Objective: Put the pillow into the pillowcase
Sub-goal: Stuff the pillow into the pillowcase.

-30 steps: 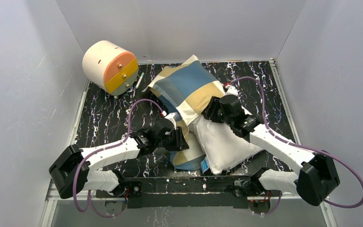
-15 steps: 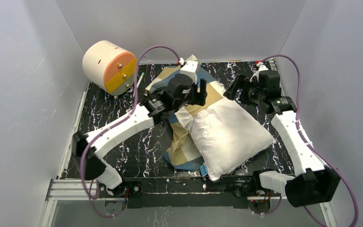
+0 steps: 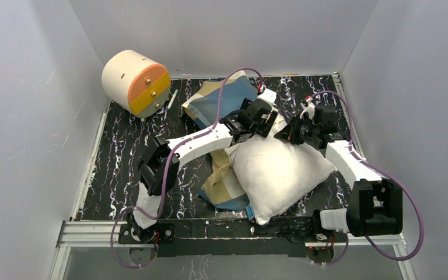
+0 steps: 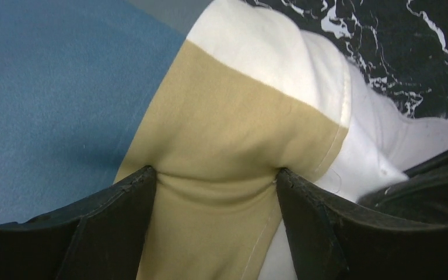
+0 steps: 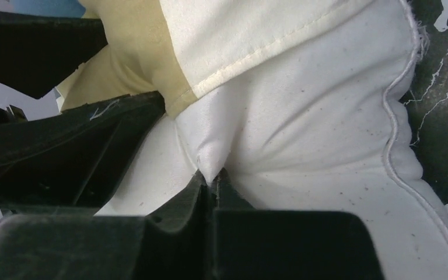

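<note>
The right gripper (image 5: pixel 210 182) is clenched on a small pinch of the pillow (image 5: pixel 303 116): a peak of white cloth stands up between its two nearly closed black fingers. Just left of it in the right wrist view, a dark finger of the left gripper (image 4: pixel 213 178) lies against the same corner. The left gripper's jaws stand wide apart. Their tips are pressed into a tan block of the pillowcase (image 4: pixel 227 128), and the fabric bulges up between them without being clamped.

At that spot the cream hem of the pillowcase lies over the pillow's far left corner, so only that corner is under the cover. The rest of the white cushion is bare.

In the overhead view both grippers meet a little beyond the middle of the table (image 3: pixel 122 146), the left arm reaching across from the near left. The pillow spreads from there over the right half of the table, one corner at the near edge. The pillowcase lies bunched toward the far edge and runs along and partly under the pillow's left side to the near edge. A cream and orange cylinder (image 3: pixel 135 81) sits at the far left corner, well apart from the fabric.
</note>
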